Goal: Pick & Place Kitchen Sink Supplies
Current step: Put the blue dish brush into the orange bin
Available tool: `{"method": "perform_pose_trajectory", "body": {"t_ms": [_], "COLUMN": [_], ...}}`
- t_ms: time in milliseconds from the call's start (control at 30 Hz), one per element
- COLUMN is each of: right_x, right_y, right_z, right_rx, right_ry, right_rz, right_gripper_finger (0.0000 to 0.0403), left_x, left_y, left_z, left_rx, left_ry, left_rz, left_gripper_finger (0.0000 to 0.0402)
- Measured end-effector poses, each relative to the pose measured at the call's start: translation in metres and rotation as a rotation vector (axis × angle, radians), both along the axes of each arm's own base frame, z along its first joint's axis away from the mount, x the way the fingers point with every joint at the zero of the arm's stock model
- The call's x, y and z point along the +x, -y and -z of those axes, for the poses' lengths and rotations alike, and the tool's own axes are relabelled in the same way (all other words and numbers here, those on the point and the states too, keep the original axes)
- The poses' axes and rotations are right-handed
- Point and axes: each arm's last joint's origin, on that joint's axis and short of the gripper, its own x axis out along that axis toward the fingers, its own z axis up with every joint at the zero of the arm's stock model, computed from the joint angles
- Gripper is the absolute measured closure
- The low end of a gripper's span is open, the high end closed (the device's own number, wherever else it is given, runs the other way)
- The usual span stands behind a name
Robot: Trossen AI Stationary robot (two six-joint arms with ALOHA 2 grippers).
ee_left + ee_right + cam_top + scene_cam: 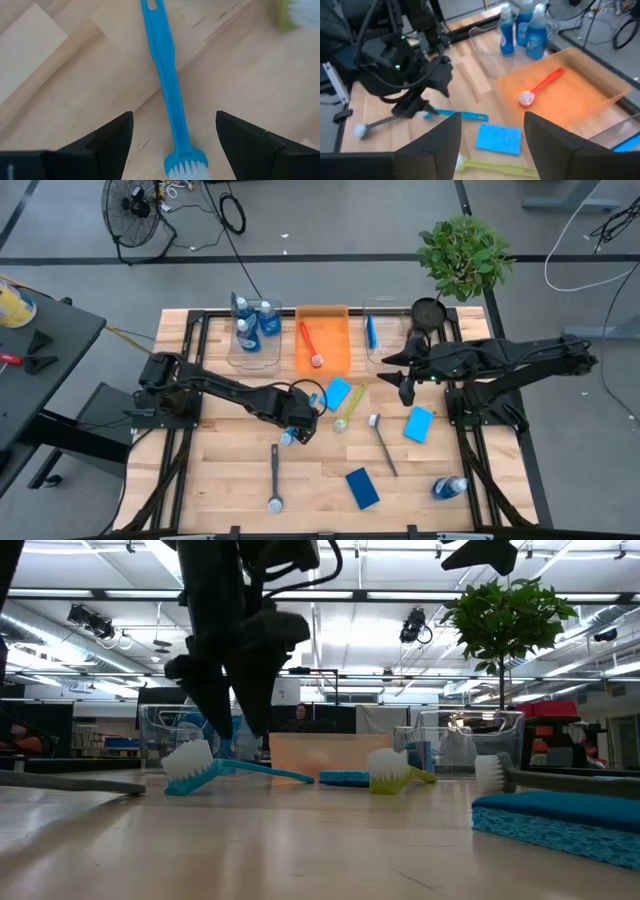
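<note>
Blue brush [167,95] lies between left fingers [112,137], untouched.

Glossy plastic blue brush [167,90], matt wooden table [75,100]

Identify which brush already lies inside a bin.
The red brush: it lies in the orange bin. The blue brush, yellow-green brush and both grey brushes lie on the table.

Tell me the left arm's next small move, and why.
Probably lower straight down and close on the blue brush. The left gripper hangs open above it, one finger either side of the handle near the bristle head, and nothing is gripped yet.
</note>
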Motion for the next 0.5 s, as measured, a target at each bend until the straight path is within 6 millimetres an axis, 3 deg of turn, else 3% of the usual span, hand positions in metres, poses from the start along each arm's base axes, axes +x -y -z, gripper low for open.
{"method": "perform_pose_trajectory", "body": {"t_ms": [500], "right_x": [0.017], "right_y": [-0.005], "right_z": [0.015], "right_rx": [0.022], "right_ry": [-0.097], "right_rz": [-0.055], "right_gripper_finger": [0.0185], "left_x": [0.009], "left_y": [0.003], "left_z": [0.022], "left_rx": [-0.044], "left_ry": [-0.024], "left_rz": [0.012], "left_gripper_finger": [0.0113]}}
